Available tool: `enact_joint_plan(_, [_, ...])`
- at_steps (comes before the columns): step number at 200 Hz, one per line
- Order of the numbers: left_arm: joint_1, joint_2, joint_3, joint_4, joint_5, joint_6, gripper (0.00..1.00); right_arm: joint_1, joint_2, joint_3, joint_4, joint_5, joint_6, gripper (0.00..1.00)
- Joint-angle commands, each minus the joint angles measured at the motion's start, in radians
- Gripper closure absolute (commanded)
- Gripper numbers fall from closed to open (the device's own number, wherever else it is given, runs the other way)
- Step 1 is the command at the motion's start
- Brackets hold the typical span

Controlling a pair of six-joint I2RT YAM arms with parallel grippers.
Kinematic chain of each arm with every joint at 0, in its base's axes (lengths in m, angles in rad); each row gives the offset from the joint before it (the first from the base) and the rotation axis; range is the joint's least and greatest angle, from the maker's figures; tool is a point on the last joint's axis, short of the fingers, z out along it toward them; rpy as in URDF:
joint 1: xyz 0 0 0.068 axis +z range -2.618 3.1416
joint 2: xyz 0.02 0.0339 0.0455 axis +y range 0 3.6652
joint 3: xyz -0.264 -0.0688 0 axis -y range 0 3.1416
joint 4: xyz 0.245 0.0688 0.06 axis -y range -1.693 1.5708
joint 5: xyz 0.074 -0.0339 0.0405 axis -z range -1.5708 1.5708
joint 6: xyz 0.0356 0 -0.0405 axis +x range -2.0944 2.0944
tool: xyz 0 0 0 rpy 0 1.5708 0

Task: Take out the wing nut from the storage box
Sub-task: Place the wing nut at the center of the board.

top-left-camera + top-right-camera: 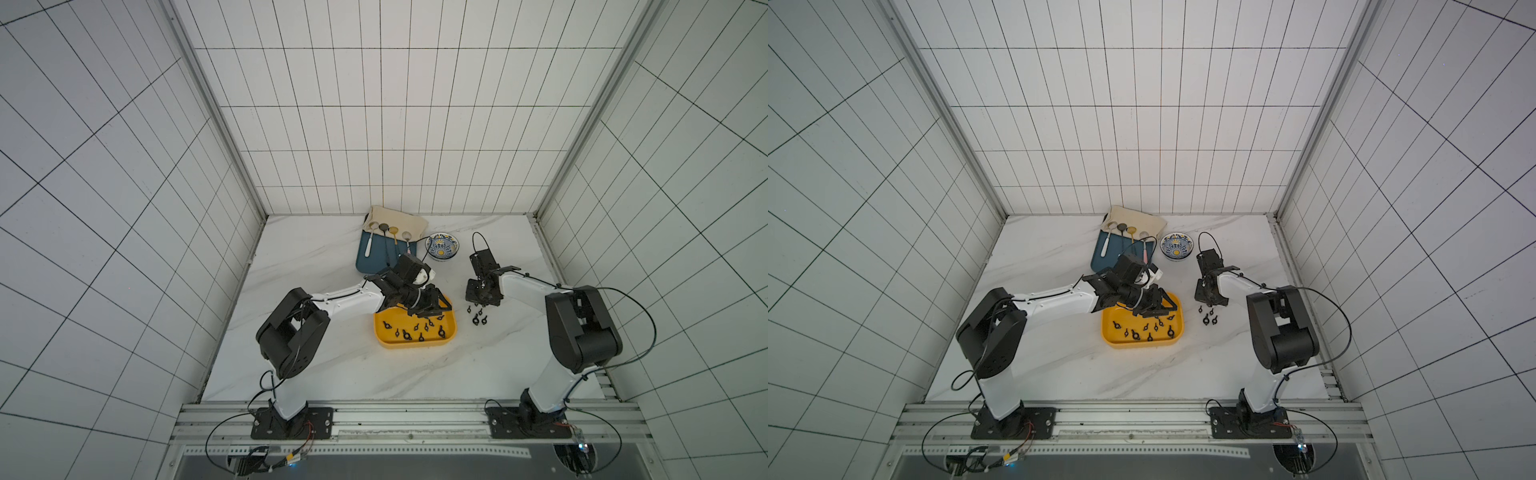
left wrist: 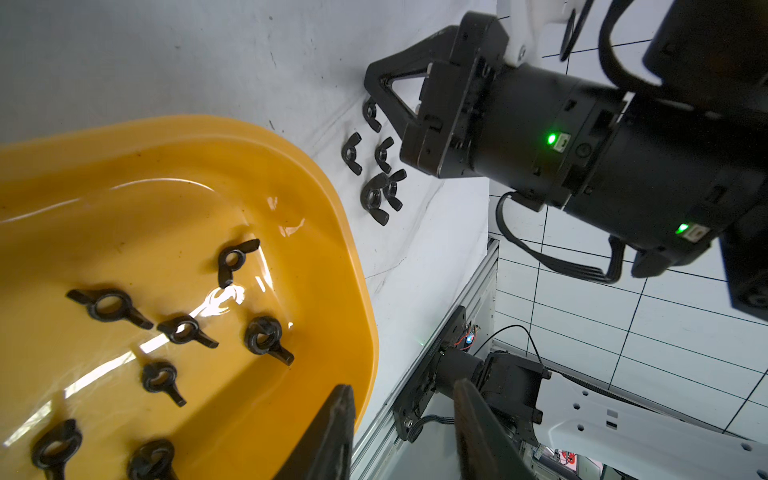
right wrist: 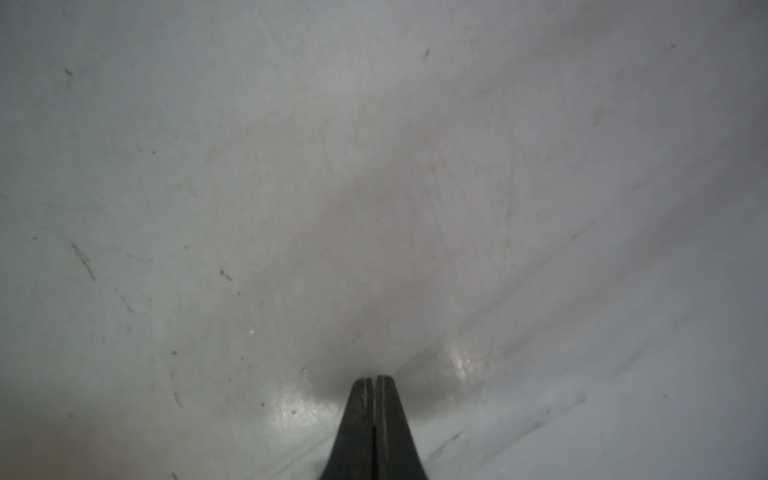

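The wing nuts point(image 2: 109, 305) that are left to be taken out are seen lying flat and scattered over the floor of the yellow storage box point(image 1: 415, 344), which is set near the middle of the marble table point(image 1: 332, 374); roughly nine can be made out there in both top views, none of them held. A cluster of removed wing nuts point(image 2: 376, 195), about five, is found on the table just beside the box's right wall, so the task is judged to be partly done, with most of the nuts not yet lifted out. The left gripper point(image 2: 401, 395) is held over the far right corner of the box, its fingers point(image 2: 332, 436) part-way apart and nothing seen between them; whether the rim is touched by one finger cannot be told. A fresh pick is judged to be the step in hand, for which the fingers would have to be lowered onto a nut and closed across its wings. The right gripper point(image 3: 375, 380) is placed low over the table close to the removed cluster, its fingers pressed together on nothing, with only bare table shown ahead of it in its wrist view. Farther back, a dark-blue tray point(image 1: 370, 262) bearing spoons point(image 1: 368, 245) and a cloth point(image 1: 399, 220) is seen, with a patterned bowl point(image 1: 443, 247) beside it; none of these is involved.
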Motion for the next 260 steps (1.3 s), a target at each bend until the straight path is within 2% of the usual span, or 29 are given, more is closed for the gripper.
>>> enact_joint_plan(1, [-0.004,0.013,0.001,0.021,0.008,0.004,0.57,0.011,0.017,-0.02,-0.007,-0.003,0.012,0.97])
enact_joint_plan(103, [0.0,0.017,0.001,0.018,0.013,0.007,0.57,0.012,-0.007,-0.018,-0.033,-0.003,0.004,0.87])
enact_joint_plan(148, [0.033,-0.019,-0.013,0.006,0.01,0.016,0.57,0.026,-0.103,0.009,-0.077,0.017,-0.005,0.81])
enact_joint_plan(175, [0.096,-0.076,-0.04,-0.025,0.009,0.033,0.57,0.089,-0.179,0.048,-0.128,0.034,-0.026,0.8])
enact_joint_plan(200, [0.186,-0.148,-0.087,-0.077,0.004,0.061,0.57,0.224,-0.22,0.084,-0.156,0.032,-0.048,0.79])
enact_joint_plan(229, [0.337,-0.246,-0.202,-0.102,0.007,0.078,0.57,0.375,-0.192,0.126,-0.153,-0.015,-0.084,0.79])
enact_joint_plan(260, [0.452,-0.324,-0.301,-0.13,0.01,0.096,0.57,0.439,-0.114,0.154,-0.129,-0.115,-0.136,0.78])
